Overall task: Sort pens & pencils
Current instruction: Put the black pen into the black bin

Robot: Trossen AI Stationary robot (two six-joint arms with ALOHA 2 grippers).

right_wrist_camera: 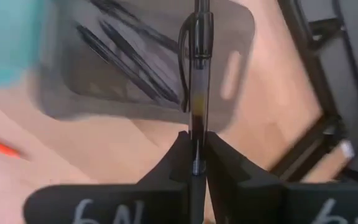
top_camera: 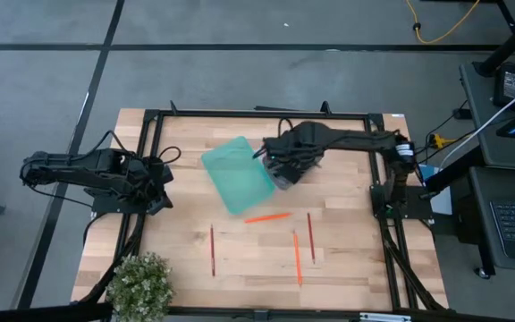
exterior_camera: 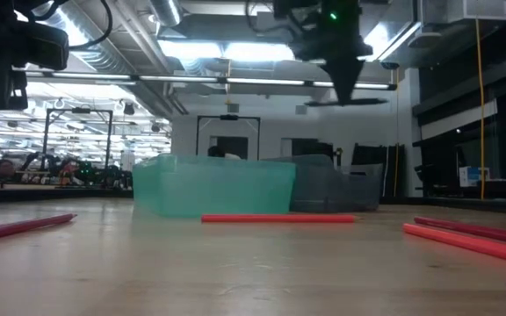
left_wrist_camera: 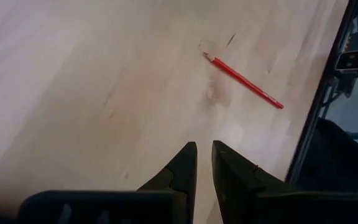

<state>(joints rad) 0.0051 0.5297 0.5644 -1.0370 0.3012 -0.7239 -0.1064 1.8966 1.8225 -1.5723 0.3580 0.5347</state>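
**Black pen held over the grey bin; orange pencils lie loose on the wood**

Four pencils [top_camera: 297,258] lie on the near part of the pale wooden table [top_camera: 347,268], apart from one another, with a potted plant [top_camera: 141,284] at the near left corner. Farther back, a teal bin [top_camera: 237,174] and a grey bin [right_wrist_camera: 135,68] stand side by side. The right gripper [right_wrist_camera: 196,163] hangs above the grey bin, clamped on a pen [right_wrist_camera: 196,74]; more pens lie inside. The left gripper [left_wrist_camera: 204,163] waits over bare wood at the left edge, fingers slightly apart, empty. Beyond is grey floor, desks and ceiling lights.
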